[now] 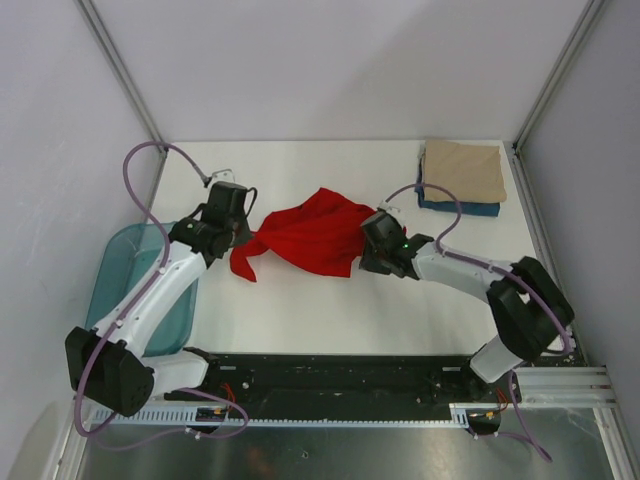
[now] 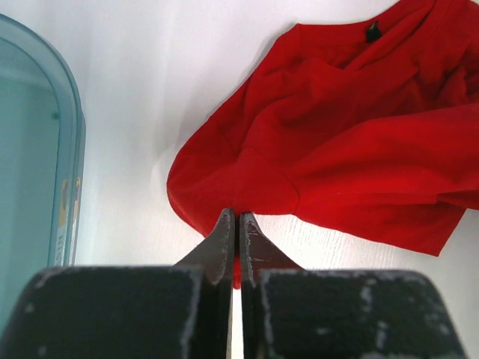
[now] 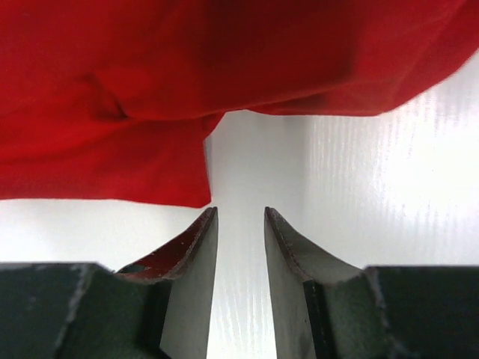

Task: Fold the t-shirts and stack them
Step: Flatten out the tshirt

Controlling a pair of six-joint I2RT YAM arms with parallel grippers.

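Left gripper (image 2: 239, 218) pinches an edge of the red t-shirt (image 1: 312, 238), crumpled at the middle of the table (image 1: 330, 310); right gripper (image 3: 240, 215), jaws partly apart, holds nothing beside its other edge.

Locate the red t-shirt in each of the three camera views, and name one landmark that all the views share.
Top external: the red t-shirt lies crumpled at the middle of the white table.
Left wrist: it fills the upper right; the shut left gripper pinches its near edge.
Right wrist: it fills the top, just beyond the open right gripper.
Shared landmark: the white table under the shirt.
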